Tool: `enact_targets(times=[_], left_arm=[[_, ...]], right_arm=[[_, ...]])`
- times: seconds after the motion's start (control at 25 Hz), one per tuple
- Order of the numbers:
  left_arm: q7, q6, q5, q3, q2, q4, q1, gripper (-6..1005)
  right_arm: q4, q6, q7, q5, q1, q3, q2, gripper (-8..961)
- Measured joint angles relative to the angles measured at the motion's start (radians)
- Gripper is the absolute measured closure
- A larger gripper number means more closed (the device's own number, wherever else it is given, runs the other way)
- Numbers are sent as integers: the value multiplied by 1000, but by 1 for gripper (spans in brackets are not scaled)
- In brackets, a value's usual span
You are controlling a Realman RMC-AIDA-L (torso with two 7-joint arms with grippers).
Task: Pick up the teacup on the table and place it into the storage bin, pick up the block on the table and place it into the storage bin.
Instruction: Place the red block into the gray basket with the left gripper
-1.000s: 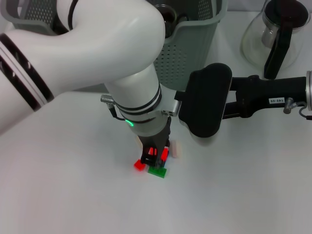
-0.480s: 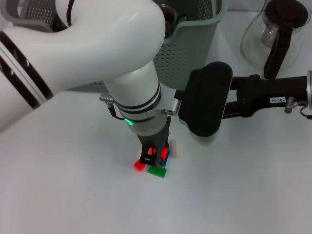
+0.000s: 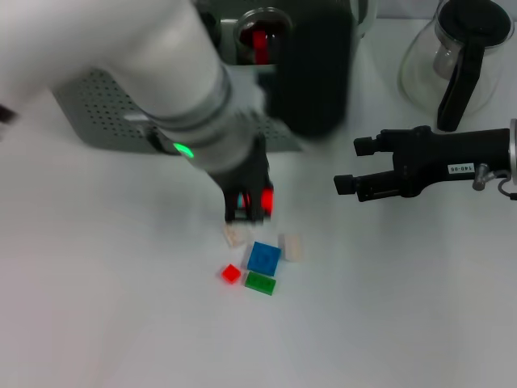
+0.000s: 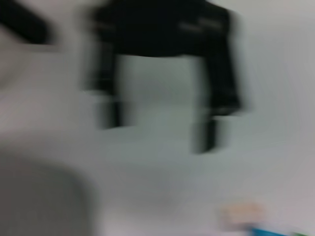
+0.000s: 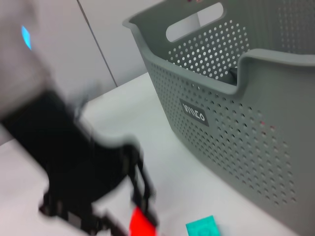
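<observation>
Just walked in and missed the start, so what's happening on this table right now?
The left arm's tool is above a small cluster of blocks, gripping a red block between its fingers. A blue block, a green block, a small red block and pale ones still lie on the table. The storage bin stands behind. The right arm's tool waits beside, open and empty.

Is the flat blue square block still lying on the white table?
Yes, the flat blue square block lies on the white table beside the green block, below the left gripper.
</observation>
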Motion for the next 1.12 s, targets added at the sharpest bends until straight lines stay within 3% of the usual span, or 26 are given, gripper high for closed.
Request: enact_targets(times=[0.2, 0.36, 0.48, 0.52, 0.72, 0.96, 1.12], left_arm=[[-68, -30, -3, -292, 3, 142, 73, 682], [-92, -15, -90, -533, 6, 237, 106, 675], [-91, 24, -208, -743, 27, 255, 82, 670], [-88, 35, -255, -815, 45, 234, 64, 668], [-81, 21, -358, -872, 112, 98, 31, 659], [-52, -54, -353, -870, 145, -65, -31, 649], [-56, -120, -305, -868, 153, -157, -67, 642]], right_arm=[[1, -8, 5, 1, -5, 0, 0, 13], [1, -20, 17, 2, -5, 0, -3, 13], [1, -33, 21, 2, -5, 0, -6, 13], [1, -33, 22, 2, -5, 0, -6, 13], [0, -39, 30, -1, -5, -1, -7, 12], [-1, -50, 39, -1, -5, -2, -14, 13], [-1, -50, 38, -2, -5, -4, -14, 13]])
